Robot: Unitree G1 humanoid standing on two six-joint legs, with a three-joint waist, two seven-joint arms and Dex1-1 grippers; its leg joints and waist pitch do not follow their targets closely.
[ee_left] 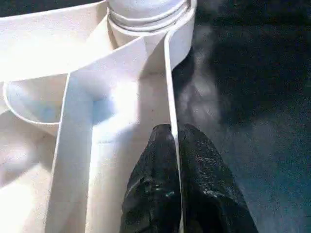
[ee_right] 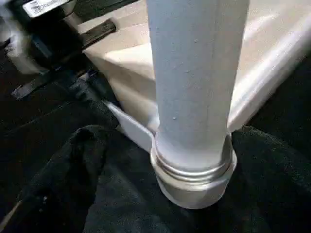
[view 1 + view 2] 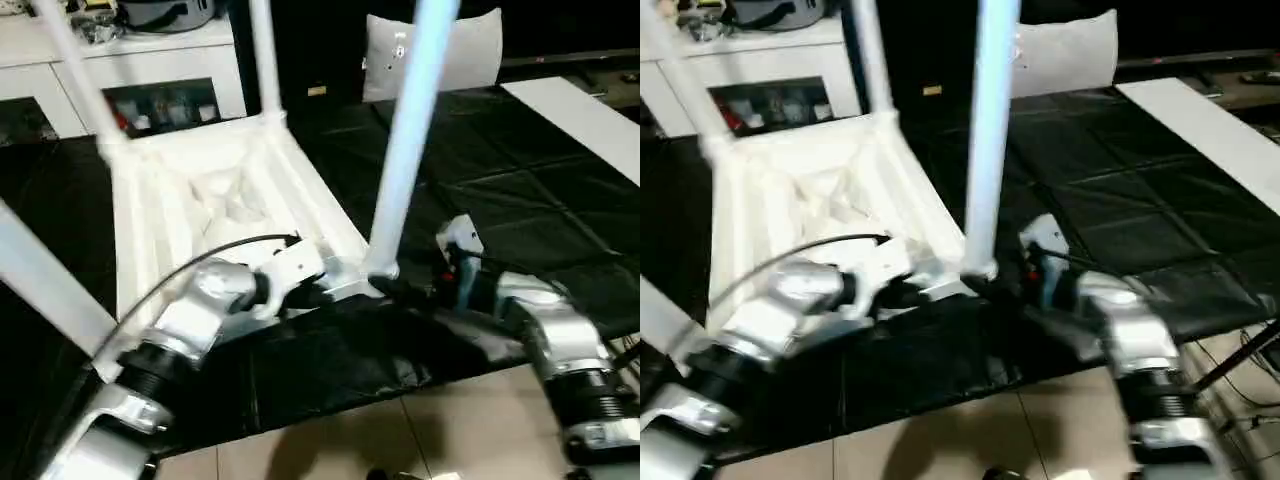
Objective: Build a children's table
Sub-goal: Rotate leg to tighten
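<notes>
White plastic throughout: head views show the children's table [image 3: 215,200] upside down on a black mat [image 3: 520,220], four legs [image 3: 410,150] standing in its corner sockets. The left gripper [image 3: 300,290] sits at the near rim, the right gripper [image 3: 420,290] beside the nearest leg's base.

Left wrist view: black fingers [image 1: 150,194] pinched tight on a thin rim wall [image 1: 171,97].

Right wrist view: wide-spread fingers [image 2: 73,160] flank the leg's threaded collar [image 2: 194,170], holding nothing.

Judgement: assembly nearly complete; checking leg tightness and righting the table remain.
</notes>
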